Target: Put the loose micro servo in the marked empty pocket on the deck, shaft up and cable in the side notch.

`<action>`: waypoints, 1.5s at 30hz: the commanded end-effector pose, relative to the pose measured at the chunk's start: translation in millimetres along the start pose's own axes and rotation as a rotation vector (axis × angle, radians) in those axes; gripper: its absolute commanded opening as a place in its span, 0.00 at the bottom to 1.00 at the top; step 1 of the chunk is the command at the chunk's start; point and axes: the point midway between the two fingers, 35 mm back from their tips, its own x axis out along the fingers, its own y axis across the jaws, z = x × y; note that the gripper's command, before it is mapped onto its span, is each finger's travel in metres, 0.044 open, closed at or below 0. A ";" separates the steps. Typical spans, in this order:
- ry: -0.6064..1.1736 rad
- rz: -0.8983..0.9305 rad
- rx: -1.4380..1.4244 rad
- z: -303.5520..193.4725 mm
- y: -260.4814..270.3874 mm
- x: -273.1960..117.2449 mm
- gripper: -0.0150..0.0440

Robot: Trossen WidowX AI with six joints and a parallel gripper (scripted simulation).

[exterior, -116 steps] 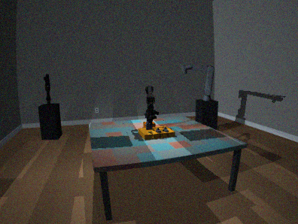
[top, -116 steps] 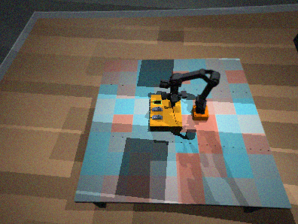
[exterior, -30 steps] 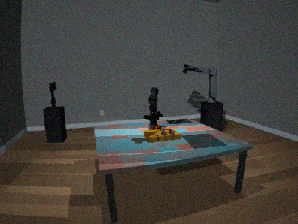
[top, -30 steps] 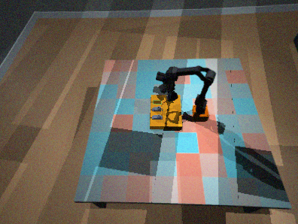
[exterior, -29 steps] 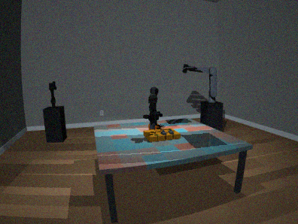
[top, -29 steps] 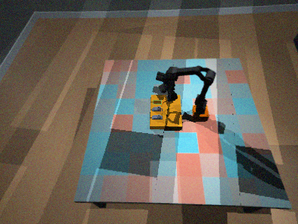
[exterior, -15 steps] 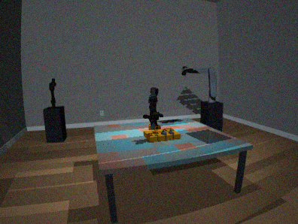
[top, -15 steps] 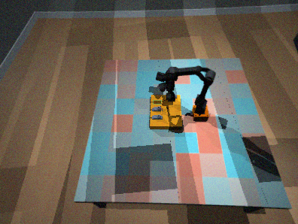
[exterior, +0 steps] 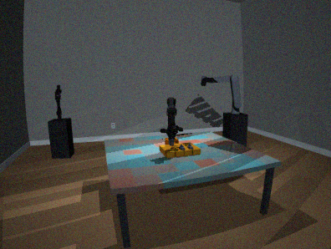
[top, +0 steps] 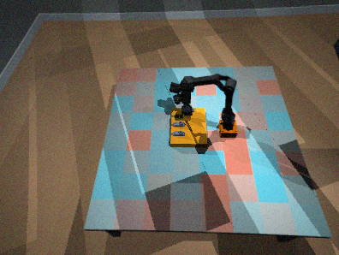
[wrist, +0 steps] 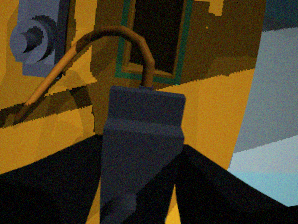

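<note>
My gripper (top: pixel 187 112) (exterior: pixel 171 144) (wrist: pixel 142 162) is shut on the loose micro servo (wrist: pixel 143 112), a dark grey-blue block standing between the fingers above the yellow deck (top: pixel 200 121) (exterior: pixel 169 154) (wrist: pixel 235 107). Its brown-orange cable (wrist: pixel 116 31) leaves the end facing the pocket, arches up and runs off to the left. The marked empty pocket, a dark opening with a green outline (wrist: pixel 184 42), lies just beyond that end in the wrist view, roughly lined up with the servo. The servo's height above the deck and its lower side are hidden.
Two seated servos (top: pixel 179 124) (top: pixel 178 133) sit in the deck beside the pocket; one seated servo (wrist: pixel 37 45) shows at the upper left of the wrist view. The arm's orange base (top: pixel 228 132) stands right of the deck on the patchwork table (top: pixel 184 214) (exterior: pixel 138 177).
</note>
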 end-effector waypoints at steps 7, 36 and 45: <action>-0.009 -0.006 0.006 42.3 -0.6 -2.8 0.25; -0.010 -0.006 0.006 64.0 -1.0 16.8 0.25; -0.010 -0.006 0.006 64.0 -1.0 17.6 0.25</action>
